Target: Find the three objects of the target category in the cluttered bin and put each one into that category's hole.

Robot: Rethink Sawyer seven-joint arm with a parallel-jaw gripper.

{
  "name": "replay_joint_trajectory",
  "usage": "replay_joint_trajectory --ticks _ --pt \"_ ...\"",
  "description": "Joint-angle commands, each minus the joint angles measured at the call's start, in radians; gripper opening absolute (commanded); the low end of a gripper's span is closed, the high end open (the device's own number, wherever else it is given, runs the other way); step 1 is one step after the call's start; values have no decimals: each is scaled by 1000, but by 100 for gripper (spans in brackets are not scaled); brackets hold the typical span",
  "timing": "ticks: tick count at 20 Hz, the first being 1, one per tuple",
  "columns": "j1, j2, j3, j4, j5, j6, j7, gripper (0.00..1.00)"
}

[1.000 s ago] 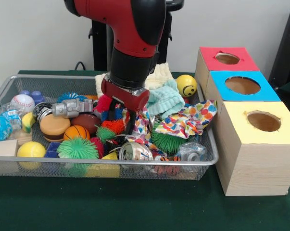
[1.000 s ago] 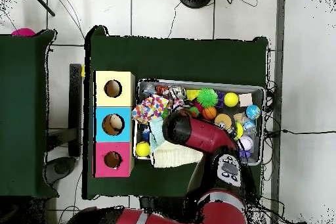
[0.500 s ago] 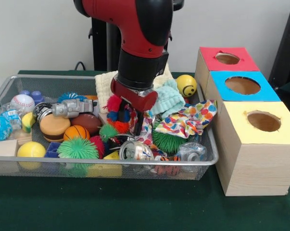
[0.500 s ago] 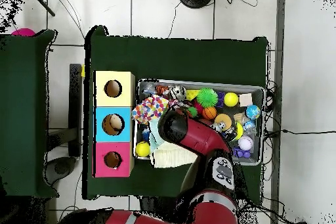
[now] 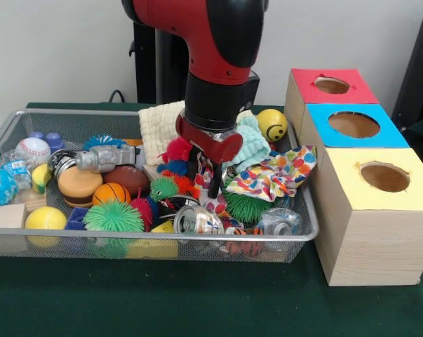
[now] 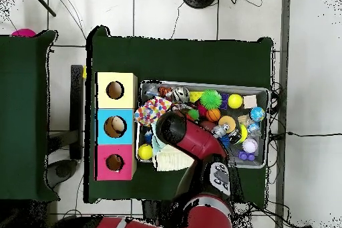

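My claw hanging low over middle of wire bin, fingers open around patterned cloth strip trailing down into clutter. Red-blue spiky toy sitting just beside claw. Polka-dot cloth draping over bin's rim toward yellow box. Mint cloth and cream towel lying behind my wrist. Blue box and red box standing in row on green surface. Overhead, my arm covering bin's centre.
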Motion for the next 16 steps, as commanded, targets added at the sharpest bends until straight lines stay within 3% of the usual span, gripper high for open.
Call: replay_joint_trajectory --ticks 1,16 --pt "12 47 109 131 88 13 284 100" --pt "28 59 69 124 116 22 226 100"
